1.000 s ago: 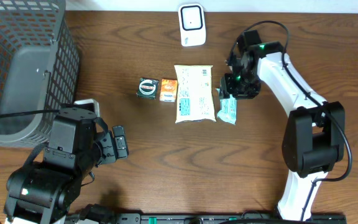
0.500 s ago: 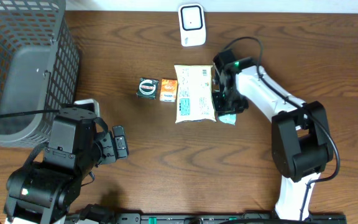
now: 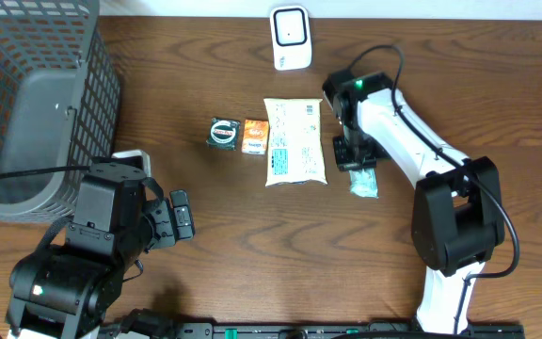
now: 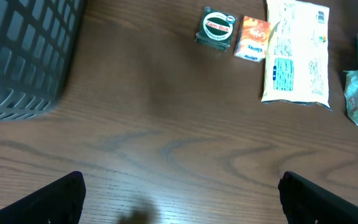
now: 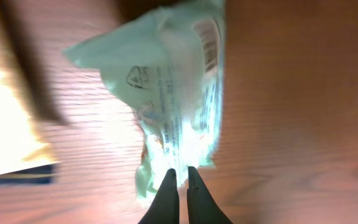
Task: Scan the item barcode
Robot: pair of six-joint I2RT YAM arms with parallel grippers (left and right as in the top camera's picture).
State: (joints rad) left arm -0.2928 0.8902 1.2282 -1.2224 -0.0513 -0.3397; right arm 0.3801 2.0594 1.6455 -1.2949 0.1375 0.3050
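Slid aside, packet (image 3: 364,181) lies on brown wooden table (image 3: 252,235).

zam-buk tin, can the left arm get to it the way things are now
Probably yes. The left gripper is open and empty, with only bare table between it and the Zam-Buk tin. The orange packet crowds one side of the tin, but the side facing the gripper is free.
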